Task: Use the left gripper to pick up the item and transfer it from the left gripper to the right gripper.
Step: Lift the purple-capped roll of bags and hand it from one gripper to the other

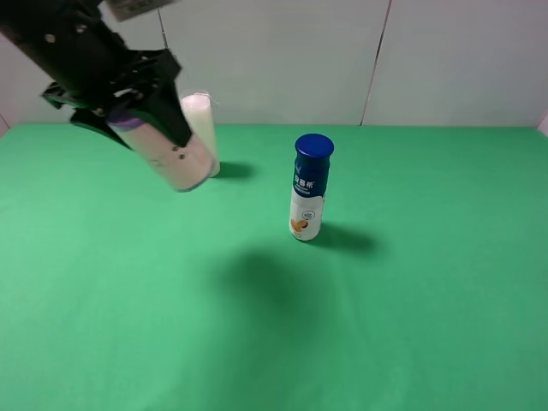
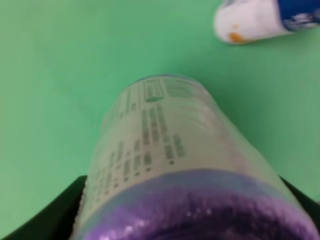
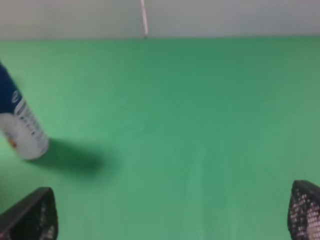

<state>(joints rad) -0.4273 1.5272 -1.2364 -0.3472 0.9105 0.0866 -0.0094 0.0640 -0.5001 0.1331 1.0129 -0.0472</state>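
A blue-capped bottle and white cylinder stand on green cloth.

Cream-white item, rows of small dark print on its side, purple foil glinting at the end nearest the black left gripper. Just behind that gripper, a plain white candle-like cylinder. Ahead of the right gripper (black, its pads finely dotted) stands a white bottle: blue cap, blue upper half, orange mark low down. Green cloth everywhere beneath.
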